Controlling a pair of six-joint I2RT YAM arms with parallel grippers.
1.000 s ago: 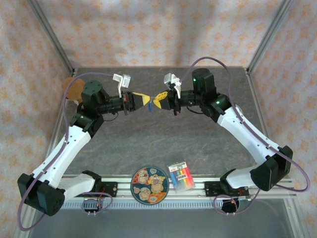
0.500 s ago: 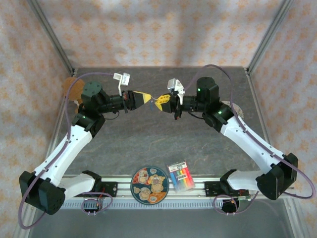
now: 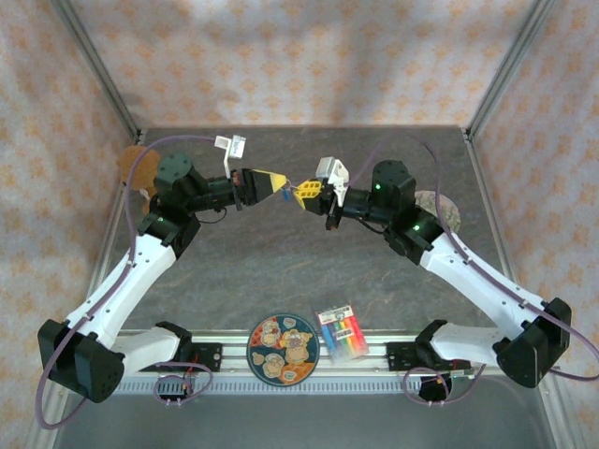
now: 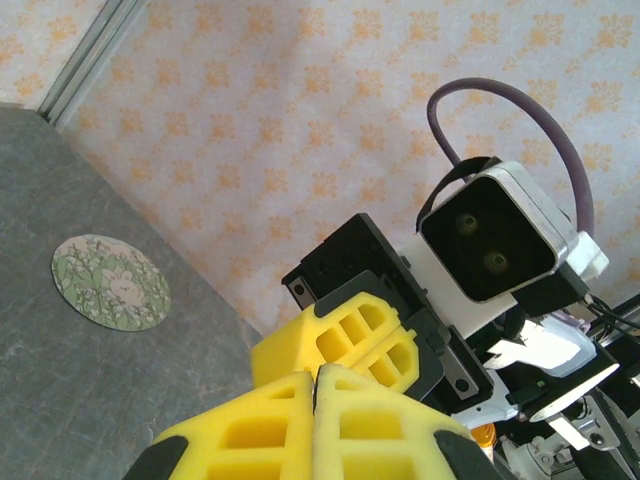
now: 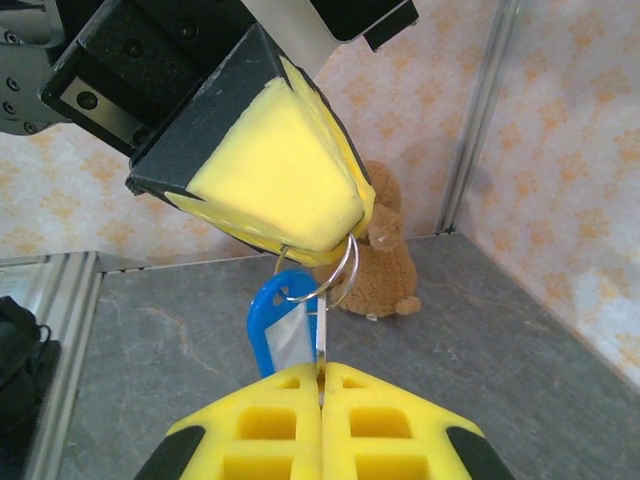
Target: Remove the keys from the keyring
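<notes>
Just left of the thin silver wire keyring (image 5: 337, 268), the left gripper (image 3: 277, 183) has its yellow foam pads (image 5: 270, 175) pressed fully together on the top of the loop. That anchors the keyring in the air so the other arm can work against it. On the opposite side of the keyring, the right gripper (image 3: 301, 195) is also fully closed. Right wrist view: a thin small silvery metal key (image 5: 320, 345) runs edge-on from the keyring into the seam between the right gripper's (image 5: 321, 378) fingertips. So it looks pinched there, ready to be slid or twisted round the coil; that's my read.

A blue plastic tag with a white label (image 5: 280, 325) hangs off the keyring, just beside the key. The two grippers sit nose to nose, nearly touching, which leaves little slack.

Hard to tell:
- key head shape, as it's edge-on and half buried in foam
- how many keys are on the keyring
- where the split in the coil is
- left wrist view has the left gripper (image 4: 315, 385) in front, hiding keyring and key

Well away from the keyring:
- brown plush toy (image 5: 385, 262)
- green floral round coaster (image 4: 110, 282)
- round cartoon-patterned plate (image 3: 283, 350)
- rainbow-striped card (image 3: 341, 334)
</notes>
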